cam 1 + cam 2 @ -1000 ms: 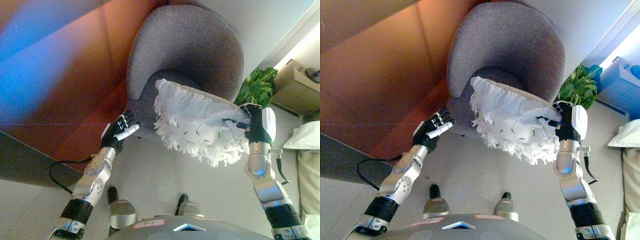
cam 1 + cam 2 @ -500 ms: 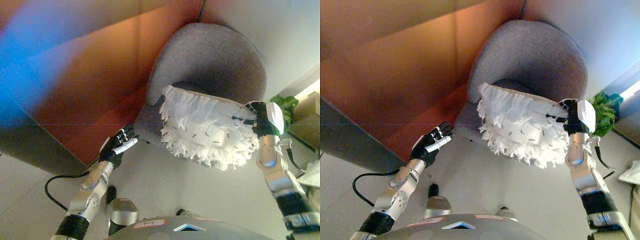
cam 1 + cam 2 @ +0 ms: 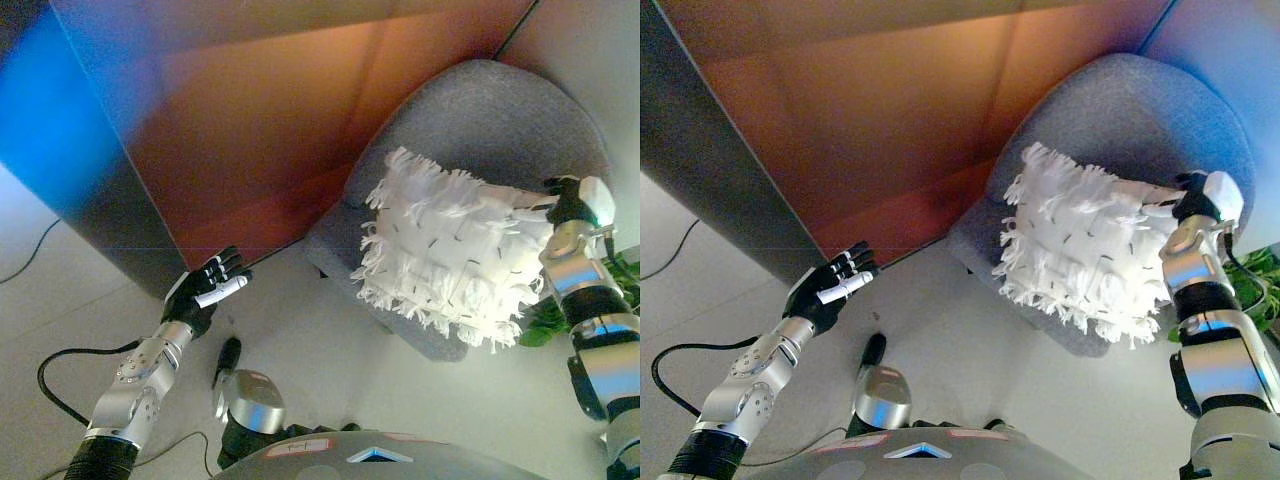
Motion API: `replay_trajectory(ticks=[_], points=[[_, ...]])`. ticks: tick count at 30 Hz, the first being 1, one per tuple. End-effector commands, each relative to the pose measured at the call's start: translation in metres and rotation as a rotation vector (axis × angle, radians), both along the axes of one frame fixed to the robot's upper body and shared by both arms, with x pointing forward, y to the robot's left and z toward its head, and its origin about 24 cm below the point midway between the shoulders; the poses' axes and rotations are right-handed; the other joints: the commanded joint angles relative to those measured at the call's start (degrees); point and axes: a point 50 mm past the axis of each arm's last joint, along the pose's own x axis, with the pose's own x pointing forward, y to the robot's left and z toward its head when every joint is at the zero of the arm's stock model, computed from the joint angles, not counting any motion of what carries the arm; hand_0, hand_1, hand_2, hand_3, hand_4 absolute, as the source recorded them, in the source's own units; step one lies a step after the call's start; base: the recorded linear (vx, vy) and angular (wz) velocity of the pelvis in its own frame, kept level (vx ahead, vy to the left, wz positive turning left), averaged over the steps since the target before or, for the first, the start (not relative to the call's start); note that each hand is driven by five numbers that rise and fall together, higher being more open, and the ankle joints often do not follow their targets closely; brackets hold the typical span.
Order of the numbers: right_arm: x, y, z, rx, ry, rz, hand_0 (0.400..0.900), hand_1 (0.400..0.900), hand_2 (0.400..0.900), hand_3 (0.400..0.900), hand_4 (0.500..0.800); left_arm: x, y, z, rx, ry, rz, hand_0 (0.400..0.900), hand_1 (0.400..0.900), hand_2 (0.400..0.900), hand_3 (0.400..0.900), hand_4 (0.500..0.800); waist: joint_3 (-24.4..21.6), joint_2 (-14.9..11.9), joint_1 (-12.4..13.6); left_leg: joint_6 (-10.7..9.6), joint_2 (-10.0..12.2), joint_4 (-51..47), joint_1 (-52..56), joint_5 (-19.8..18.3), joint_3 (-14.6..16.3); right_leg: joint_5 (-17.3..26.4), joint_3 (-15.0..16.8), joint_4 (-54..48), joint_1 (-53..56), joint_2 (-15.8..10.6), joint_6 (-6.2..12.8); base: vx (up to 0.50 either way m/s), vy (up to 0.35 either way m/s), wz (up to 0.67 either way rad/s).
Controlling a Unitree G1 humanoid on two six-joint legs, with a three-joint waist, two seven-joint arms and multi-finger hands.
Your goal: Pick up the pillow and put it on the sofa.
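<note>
the grey sofa [image 3: 500,110], a rounded tub seat, has the pillow [image 3: 450,255] over its seat and front edge, tilted, with the lower fringe hanging past the seat's front. whether the pillow rests on the cushion cannot be told. the right hand [image 3: 568,200] is curled on the pillow's upper right corner, gripping the cloth there. the left hand [image 3: 205,292] is held out over the pale floor [image 3: 330,370], well apart from the sofa, fingers spread wide and holding nothing.

the left eye view shows green plant [image 3: 545,325] leaves below the sofa's right edge; the right eye view also shows a good patch of them at the frame edge.

the pillow is white and square, covered in shaggy fringe with small dark flecks.
</note>
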Motion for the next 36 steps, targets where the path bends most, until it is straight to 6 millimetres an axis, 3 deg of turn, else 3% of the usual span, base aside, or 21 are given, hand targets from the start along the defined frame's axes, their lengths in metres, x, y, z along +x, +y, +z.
replay_trajectory(ticks=[1, 7, 12, 17, 22, 27, 28, 36], points=[[0.010, -0.028, 0.111, -0.248, -0.299, -0.104, 0.900, 0.900, 0.900, 0.900, 0.800, 0.019, -0.030, 0.047, -0.064, -0.255, -0.160, 0.900, 0.900, 0.900, 0.900, 0.800, -4.35, 2.12, 2.32, 0.73, 2.62, -0.41, 6.90, -6.11, 4.23, 3.74, -1.06, -0.02, -0.76, -1.00, 1.35, 0.00, 0.076, -0.05], [0.018, -0.006, 0.101, -0.193, -0.329, 0.004, 0.900, 0.900, 0.900, 0.900, 0.800, 0.021, -0.037, 0.044, -0.086, -0.261, -0.155, 0.900, 0.900, 0.900, 0.900, 0.800, -5.10, 3.09, 0.33, 1.63, 1.88, -0.41, 8.69, -5.86, 6.61, 4.73, -1.29, -0.02, -0.42, -2.65, 0.76, -0.04, 0.069, -0.14], [0.025, 0.016, 0.098, -0.073, -0.416, 0.117, 0.900, 0.900, 0.900, 0.900, 0.800, 0.032, -0.045, 0.044, -0.064, -0.277, -0.171, 0.900, 0.900, 0.900, 0.900, 0.800, -5.47, 3.21, -2.14, 2.41, 1.16, -0.24, 10.07, -6.46, 8.79, 5.54, 0.52, -0.02, -1.43, -3.75, 0.69, -0.11, 0.029, -0.21], [0.015, 0.040, 0.062, 0.116, -0.459, 0.213, 0.900, 0.900, 0.900, 0.900, 0.800, 0.045, -0.047, 0.053, -0.019, -0.329, -0.180, 0.900, 0.900, 0.900, 0.900, 0.800, -5.20, 2.90, -5.71, 3.47, 0.99, 0.87, 10.78, -7.55, 10.68, 7.26, 3.65, 0.34, -3.85, -4.55, 0.44, -0.13, -0.048, -0.33], [-0.020, 0.060, 0.013, 0.295, -0.468, 0.286, 0.900, 0.900, 0.900, 0.900, 0.800, 0.050, -0.046, 0.048, 0.018, -0.336, -0.164, 0.900, 0.900, 0.900, 0.900, 0.800, -5.74, 2.89, -10.84, 4.60, 0.49, 1.61, 11.73, -9.27, 12.47, 10.10, 7.40, 1.43, -6.57, -5.17, 1.31, -0.12, -0.021, -0.33], [-0.046, 0.079, -0.024, 0.475, -0.385, 0.324, 0.900, 0.900, 0.900, 0.900, 0.800, 0.053, -0.043, 0.042, 0.047, -0.331, -0.134, 0.900, 0.900, 0.900, 0.900, 0.800, -6.37, 3.92, -15.45, 5.16, 0.08, 2.62, 12.11, -10.46, 14.29, 11.30, 10.81, 2.23, -8.82, -5.72, 1.89, -0.11, 0.032, -0.36], [-0.056, 0.085, -0.038, 0.535, -0.345, 0.333, 0.900, 0.900, 0.900, 0.900, 0.800, 0.054, -0.041, 0.040, 0.046, -0.332, -0.110, 0.900, 0.900, 0.900, 0.900, 0.800, -6.40, 4.78, -17.38, 5.27, 0.02, 2.85, 12.33, -10.64, 15.20, 11.36, 12.02, 2.45, -9.61, -5.97, 2.04, -0.12, 0.084, -0.41], [-0.101, 0.112, -0.092, 0.766, -0.125, 0.305, 0.900, 0.900, 0.900, 0.900, 0.800, 0.043, -0.034, 0.022, 0.045, -0.264, -0.034, 0.900, 0.900, 0.900, 0.900, 0.800, -7.08, 6.67, -22.70, 5.59, -0.88, 4.22, 12.56, -12.07, 18.25, 11.78, 15.47, 2.13, -11.48, -6.39, 1.85, -0.06, 0.059, -0.26]])
